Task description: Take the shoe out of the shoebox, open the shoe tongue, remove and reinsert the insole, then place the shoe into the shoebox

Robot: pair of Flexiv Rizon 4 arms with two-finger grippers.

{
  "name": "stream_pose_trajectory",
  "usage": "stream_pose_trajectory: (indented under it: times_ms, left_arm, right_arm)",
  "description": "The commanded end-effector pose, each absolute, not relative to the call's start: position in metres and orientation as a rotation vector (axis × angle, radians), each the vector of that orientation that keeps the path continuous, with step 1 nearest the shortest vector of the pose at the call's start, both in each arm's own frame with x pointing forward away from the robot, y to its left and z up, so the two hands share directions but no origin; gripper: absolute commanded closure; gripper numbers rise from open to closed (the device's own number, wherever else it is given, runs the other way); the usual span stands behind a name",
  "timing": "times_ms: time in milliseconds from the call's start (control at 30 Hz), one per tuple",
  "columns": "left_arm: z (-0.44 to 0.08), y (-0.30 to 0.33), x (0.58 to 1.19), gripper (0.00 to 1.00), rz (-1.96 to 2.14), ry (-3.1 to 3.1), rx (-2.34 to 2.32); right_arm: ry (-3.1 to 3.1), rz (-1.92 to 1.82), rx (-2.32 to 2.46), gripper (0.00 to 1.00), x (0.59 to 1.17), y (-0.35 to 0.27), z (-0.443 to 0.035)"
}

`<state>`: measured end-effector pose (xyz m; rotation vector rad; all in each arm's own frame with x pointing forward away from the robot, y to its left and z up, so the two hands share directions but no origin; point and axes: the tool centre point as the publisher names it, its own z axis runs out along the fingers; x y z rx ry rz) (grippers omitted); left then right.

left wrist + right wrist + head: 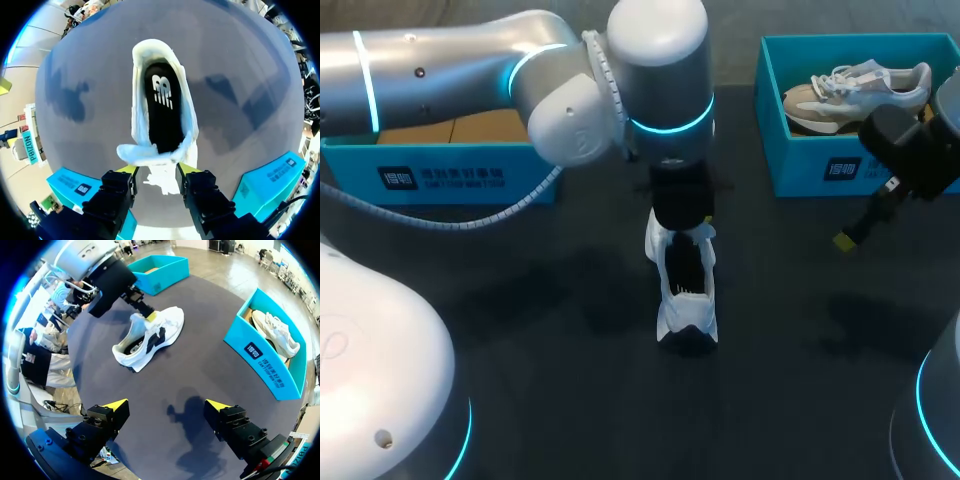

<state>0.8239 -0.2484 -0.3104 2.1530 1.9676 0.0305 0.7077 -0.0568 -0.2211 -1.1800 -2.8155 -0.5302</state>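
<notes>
Well outside either box, the white mesh running shoe [686,300] stands sole-down on the dark grey surface [550,300]. The left tool [157,170] comes down over the shoe's front end. Its yellow-tipped fingers are clenched on the white padded tongue [137,150], which is drawn forward off the opening. Behind the tongue the flat black insole [162,115] lies bare inside the shoe, running back to the heel. To the shoe's right, well apart from it, the right tool [167,406] hangs over bare surface with its fingers spread wide, grasping nothing. Beyond the shoe on that same side sits a teal cardboard shoebox [860,170] with a grey-and-white laced trainer [855,90] lying in it. A second teal cardboard box [440,175] sits beyond the shoe to its left, partly hidden under the left arm.
</notes>
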Motion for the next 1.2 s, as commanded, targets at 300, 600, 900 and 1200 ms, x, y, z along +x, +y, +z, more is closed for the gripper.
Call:
stream_pose_trajectory:
  times_ms: [300,600,900,1200]
  left_arm:
    - [-0.304,-0.242,0.830,0.60,0.042,1.953,2.151]
    - [-0.308,-0.252,0.845,0.60,0.052,1.952,2.152]
    - [-0.316,-0.260,0.838,0.60,0.031,1.896,2.236]
    - [-0.319,-0.247,0.828,0.62,0.032,1.874,2.296]
  right_arm:
    - [-2.815,-0.524,-1.183,0.00,0.709,-0.056,-0.222]
    - [-2.815,-0.524,-1.183,0.00,0.709,-0.056,-0.222]
    - [-2.815,-0.524,-1.183,0.00,0.709,-0.056,-0.222]
    - [-2.815,-0.524,-1.183,0.00,0.709,-0.056,-0.222]
